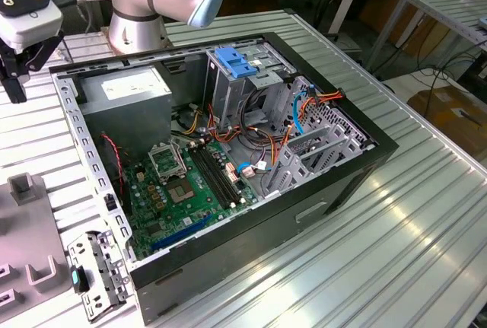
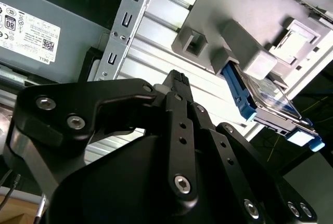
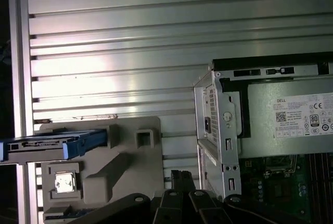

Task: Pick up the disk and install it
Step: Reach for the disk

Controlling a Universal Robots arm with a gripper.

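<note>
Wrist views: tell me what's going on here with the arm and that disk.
The arm's tool hangs over the table, between the open computer case and a grey holder. The disk stands on edge in that holder, apart from the tool and not yet picked up. In the first wrist view the tool is nearer the case's edge than the disk.

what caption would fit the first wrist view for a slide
Gripper above the ribbed table, with the blue-framed disk sitting in its grey holder beside the open computer case.
</note>
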